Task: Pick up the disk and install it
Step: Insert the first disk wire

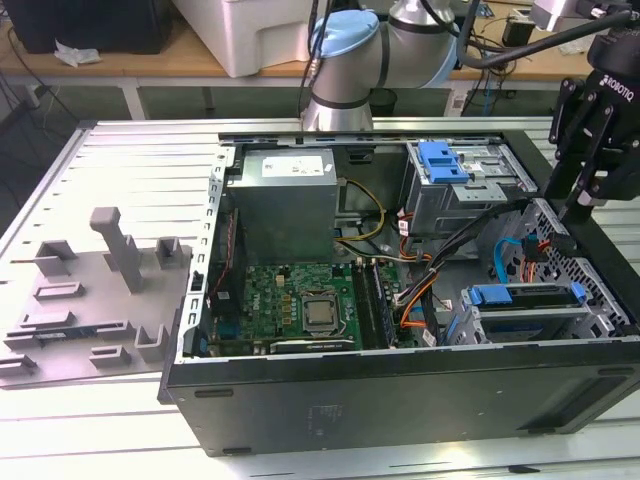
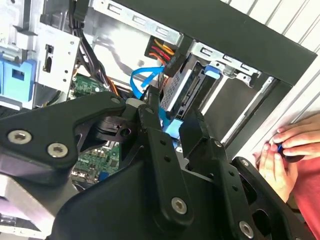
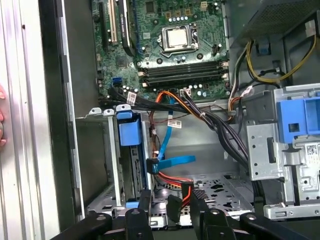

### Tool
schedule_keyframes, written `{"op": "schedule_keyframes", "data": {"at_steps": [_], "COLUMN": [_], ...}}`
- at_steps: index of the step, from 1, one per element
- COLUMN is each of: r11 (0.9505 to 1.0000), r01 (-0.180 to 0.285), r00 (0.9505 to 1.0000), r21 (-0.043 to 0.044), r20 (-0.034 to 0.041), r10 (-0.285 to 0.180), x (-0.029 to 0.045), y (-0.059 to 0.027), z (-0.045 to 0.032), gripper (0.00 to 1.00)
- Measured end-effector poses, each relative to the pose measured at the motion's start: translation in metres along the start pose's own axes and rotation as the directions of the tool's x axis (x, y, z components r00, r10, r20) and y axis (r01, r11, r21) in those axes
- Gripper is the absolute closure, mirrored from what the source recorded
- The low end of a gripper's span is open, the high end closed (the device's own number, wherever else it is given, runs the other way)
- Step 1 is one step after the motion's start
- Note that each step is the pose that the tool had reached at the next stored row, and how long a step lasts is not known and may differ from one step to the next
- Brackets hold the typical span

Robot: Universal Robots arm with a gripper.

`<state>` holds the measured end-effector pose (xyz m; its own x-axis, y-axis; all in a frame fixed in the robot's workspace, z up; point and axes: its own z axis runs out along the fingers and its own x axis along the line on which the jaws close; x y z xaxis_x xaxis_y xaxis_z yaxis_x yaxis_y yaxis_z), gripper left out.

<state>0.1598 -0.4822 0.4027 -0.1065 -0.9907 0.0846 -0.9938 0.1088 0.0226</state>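
The disk lies in the lower drive bay at the front corner of the open computer case, on the exterior view's right, a blue carrier rail along its top edge. In the first wrist view it shows edge-on as a blue strip inside the metal bay. My black gripper hangs above the case's right wall, a little above and behind the bay. It is open in both wrist views, with nothing held; loose cables show through the gap.
A blue plastic bracket tops the upper drive cage. The motherboard and power supply fill the case's left half. Blue and orange cables run beside the bay. A grey fixture tray lies left. A person's hand rests outside the case.
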Motion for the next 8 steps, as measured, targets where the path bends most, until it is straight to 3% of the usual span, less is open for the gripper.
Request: {"op": "schedule_keyframes", "data": {"at_steps": [8], "r11": [0.9997], "r01": [-0.024], "r00": [0.9993], "r21": [-0.0040], "r20": [-0.0293], "r10": [0.024], "x": [-0.0028], "y": [-0.0083], "z": [0.0043], "gripper": [0.56]}}
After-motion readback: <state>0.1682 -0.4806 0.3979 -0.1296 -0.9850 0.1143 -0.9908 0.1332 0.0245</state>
